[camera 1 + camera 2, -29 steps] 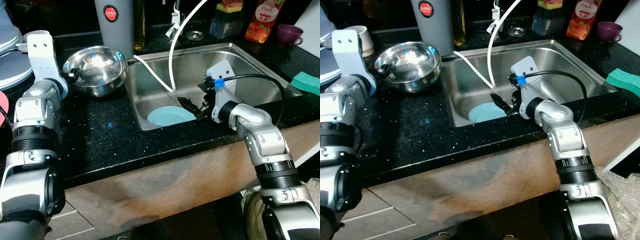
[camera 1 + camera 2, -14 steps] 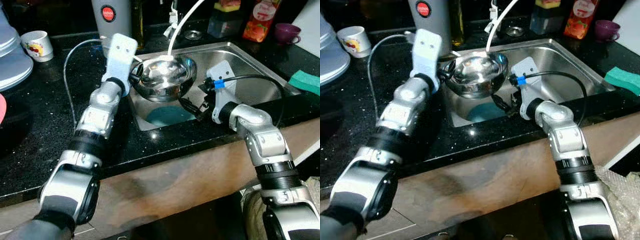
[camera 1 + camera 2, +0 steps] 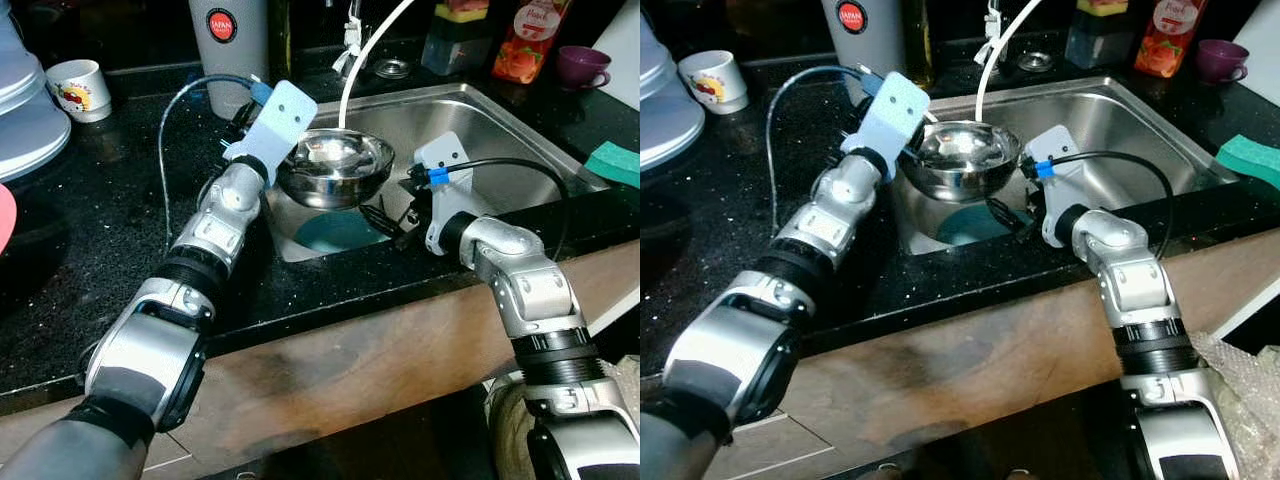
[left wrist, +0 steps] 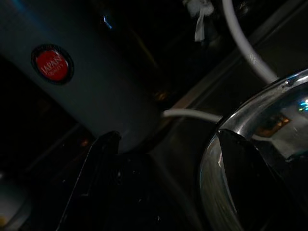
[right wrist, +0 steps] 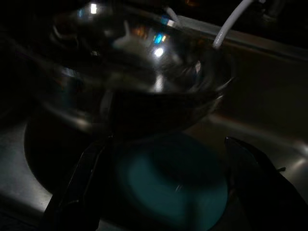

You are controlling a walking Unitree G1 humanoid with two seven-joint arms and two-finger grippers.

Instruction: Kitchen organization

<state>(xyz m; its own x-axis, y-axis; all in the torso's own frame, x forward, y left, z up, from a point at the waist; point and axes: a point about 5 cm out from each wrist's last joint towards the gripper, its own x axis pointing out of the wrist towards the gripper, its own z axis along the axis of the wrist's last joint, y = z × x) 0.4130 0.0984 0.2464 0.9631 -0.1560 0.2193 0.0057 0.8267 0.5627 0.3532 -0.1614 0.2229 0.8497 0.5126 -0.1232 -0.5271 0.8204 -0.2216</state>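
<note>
A steel bowl (image 3: 335, 165) hangs over the left part of the sink (image 3: 500, 130), level and well above its floor. My left gripper (image 3: 284, 162) holds the bowl by its left rim; the left wrist view shows that rim (image 4: 216, 139) against one black finger (image 4: 240, 168). A light blue plate (image 3: 335, 232) lies flat on the sink floor right under the bowl. My right gripper (image 3: 385, 218) is down in the sink beside the plate, open, with the plate (image 5: 178, 183) showing between its spread fingers and the bowl just above.
A white hose (image 3: 365, 50) curves down into the sink behind the bowl. A grey tumbler (image 3: 228, 40) and a white cup (image 3: 75, 85) stand on the black counter at the back left, by stacked plates (image 3: 25, 115). A green sponge (image 3: 615, 160) lies right of the sink.
My left arm has swung from the counter to over the sink, carrying the steel bowl with it, then lowered it a little. The right gripper has stayed by the plate.
</note>
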